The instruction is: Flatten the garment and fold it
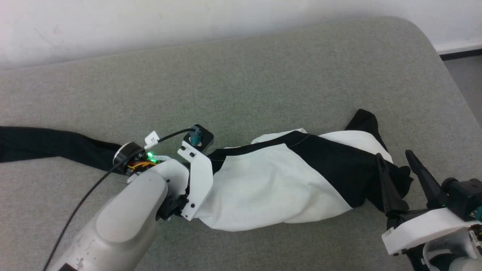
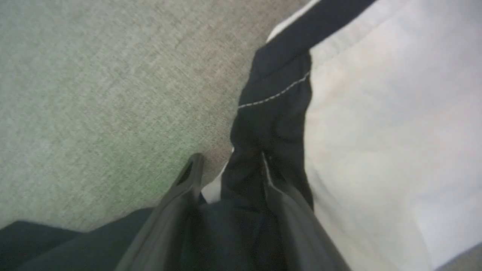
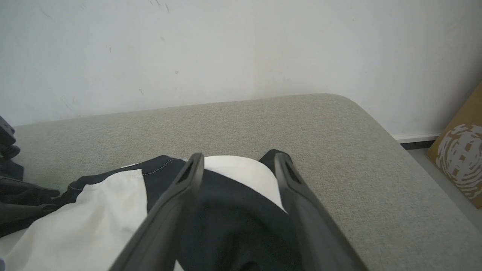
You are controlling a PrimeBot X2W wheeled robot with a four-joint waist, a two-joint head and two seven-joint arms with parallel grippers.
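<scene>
Garment (image 1: 271,184) bunched up, nowhere near flat!
It lies crumpled on the grey surface (image 1: 263,75), a long black sleeve (image 1: 49,146) trailing from its left end. Left hand (image 2: 233,177), jaws wide, straddles black cloth there; right hand (image 3: 239,158), jaws wide, gripping nothing, sits at the garment's right end.

Fingers (image 2: 181,191) spread astride black part of garment (image 2: 271,124); grey surface (image 2: 94,94) left.
</scene>
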